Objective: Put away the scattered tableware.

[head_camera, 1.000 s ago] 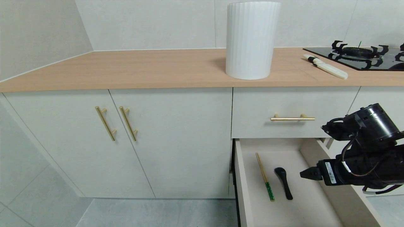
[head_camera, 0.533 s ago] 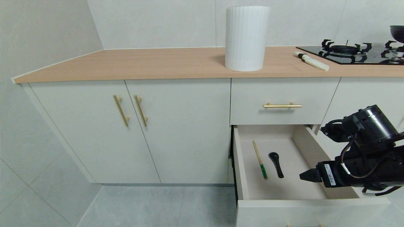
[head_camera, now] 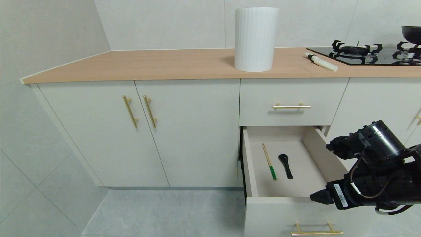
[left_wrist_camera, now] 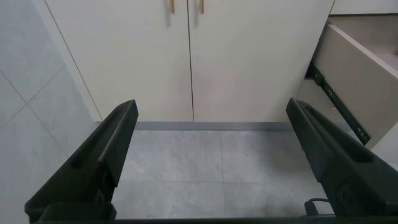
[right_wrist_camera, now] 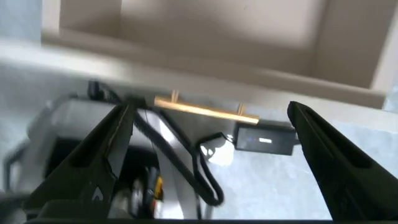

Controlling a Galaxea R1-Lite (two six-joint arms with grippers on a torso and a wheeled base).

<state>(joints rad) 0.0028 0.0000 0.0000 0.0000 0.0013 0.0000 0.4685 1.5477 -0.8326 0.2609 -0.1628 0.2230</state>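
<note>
Black and nearest, the right gripper [head_camera: 316,198] hangs at the front edge of the open drawer [head_camera: 249,168], above its brass handle [head_camera: 316,232]. Its fingers are spread with nothing between them. The left gripper [left_wrist_camera: 211,112] is likewise spread and empty, held low over grey floor tiles and facing the closed cupboard doors [left_wrist_camera: 249,56].

Inside the drawer lie a pair of chopsticks [head_camera: 269,162] and a black spoon [head_camera: 285,166], side by side and not touching. Farther back, a tall white ribbed canister [head_camera: 255,39] stands on the wooden countertop [head_camera: 148,65]. To its right, near the gas hob [head_camera: 361,54], lies a white knife [head_camera: 320,62], well apart from the drawer.

Stowing seems done, and shutting the drawer looks like the step left. The next move probably calls for lowering the right gripper to the drawer's front and pushing the drawer shut.
</note>
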